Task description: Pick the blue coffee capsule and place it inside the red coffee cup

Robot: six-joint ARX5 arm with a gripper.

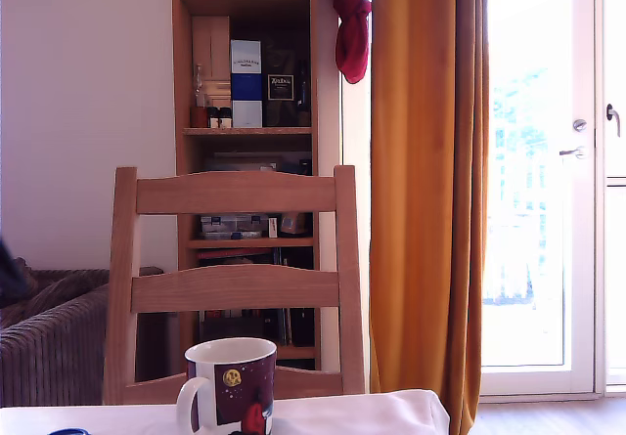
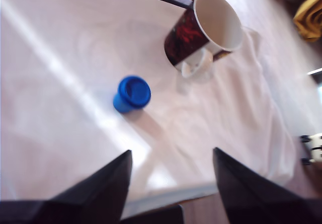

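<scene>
The blue coffee capsule [image 2: 132, 94] stands on the white tablecloth in the wrist view, its hollow end facing the camera. Only a thin blue sliver of the capsule [image 1: 68, 432] shows at the bottom edge of the exterior view. The red coffee cup [image 2: 204, 30] stands beyond it, dark red with a white interior and handle. In the exterior view the cup [image 1: 232, 384] sits at the table's edge, its handle toward that view's left. My gripper [image 2: 171, 168] hovers above the cloth, open, well short of the capsule, with nothing between its dark fingers [image 2: 108, 183].
A wooden chair [image 1: 235, 279] stands behind the table [image 1: 391, 411]. Further back are a bookshelf [image 1: 249, 112], an orange curtain [image 1: 425, 181], a sofa [image 1: 49, 342] and a glass door [image 1: 543, 161]. The tablecloth [image 2: 241, 98] is wrinkled near the cup.
</scene>
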